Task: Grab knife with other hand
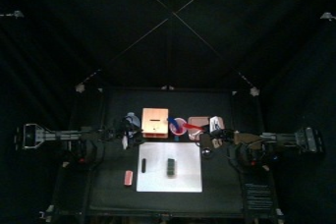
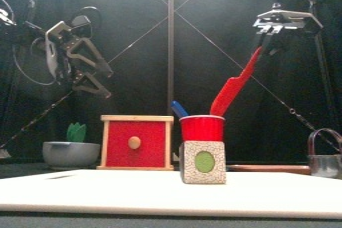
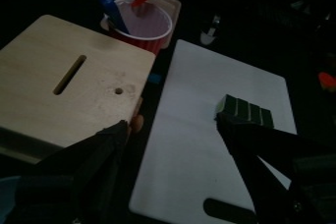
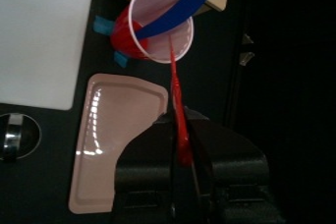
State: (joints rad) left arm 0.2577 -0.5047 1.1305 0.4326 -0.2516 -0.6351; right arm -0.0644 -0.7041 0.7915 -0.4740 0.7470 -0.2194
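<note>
The knife (image 2: 238,82) is a slim red streak slanting down from my right gripper (image 2: 274,27), which is shut on its upper end high at the right. Its lower end reaches the rim of the red cup (image 2: 201,128). In the right wrist view the knife (image 4: 178,110) runs from between the jaws of my right gripper (image 4: 186,165) to the cup (image 4: 155,17). My left gripper (image 2: 74,52) hangs at the left, open and holding nothing. In its wrist view the left gripper (image 3: 175,136) spreads over the white board (image 3: 210,159), beside the wooden box (image 3: 66,81).
A dark oblong block (image 3: 246,115) lies on the board. A pink tray (image 4: 112,140) sits beside the cup. In the front view, a red-fronted box (image 2: 138,142) and a grey bowl (image 2: 67,153) stand at the left, and a small green-and-white block (image 2: 203,162) stands in front of the cup.
</note>
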